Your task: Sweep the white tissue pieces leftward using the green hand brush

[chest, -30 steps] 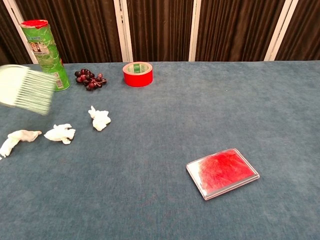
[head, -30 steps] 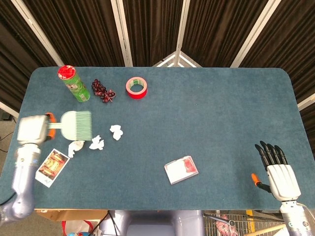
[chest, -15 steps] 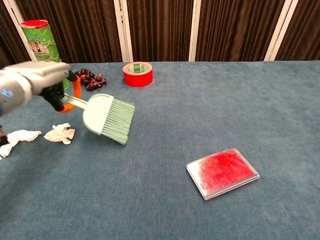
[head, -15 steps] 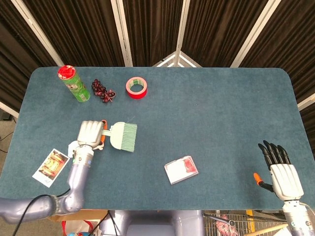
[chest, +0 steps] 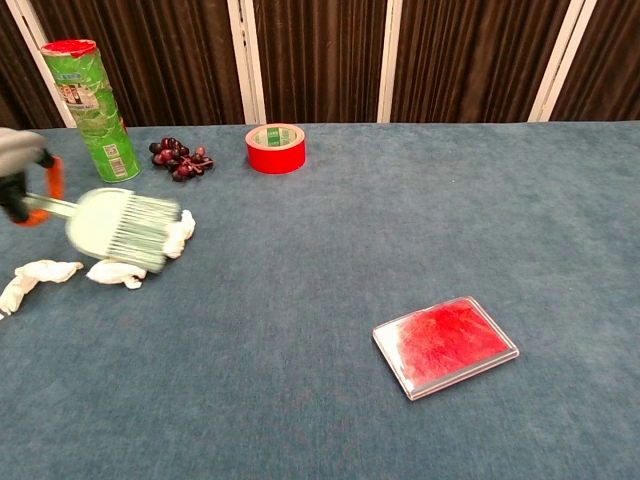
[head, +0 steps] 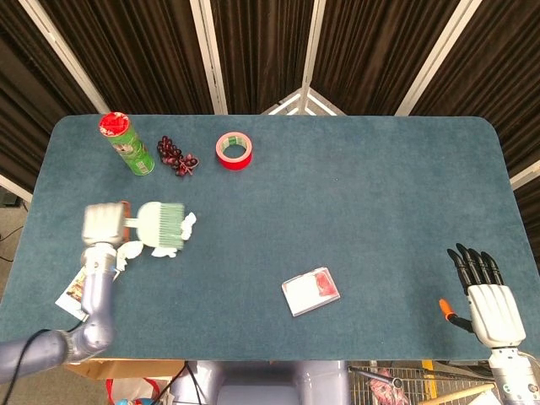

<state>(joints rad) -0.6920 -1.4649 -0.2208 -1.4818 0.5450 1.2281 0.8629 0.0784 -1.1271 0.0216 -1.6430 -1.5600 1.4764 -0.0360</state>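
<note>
Head view: my left hand [head: 105, 224] grips the green plastic hand brush [head: 160, 225], bristles against a crumpled white tissue piece [head: 186, 223]; my right hand [head: 488, 291] hovers released, fingers spread. Chest view: mid-sweep; next stroke should carry the remaining tissue pieces [chest: 116, 271] leftward across the blue tabletop [chest: 400, 220].

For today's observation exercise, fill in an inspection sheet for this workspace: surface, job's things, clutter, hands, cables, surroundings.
Surface: blue felt table, flat.
Job's things: green hand brush with bristles against one white tissue piece; two more tissue pieces lie left of it.
Clutter: green can, grapes, red tape roll, clear case with red contents, picture card at the left edge.
Hands: left hand holds the brush handle; right hand hovers above the table, fingers apart, at the near right corner.
Cables: nothing seen on the table.
Surroundings: dark curtains behind white frame bars.
</note>
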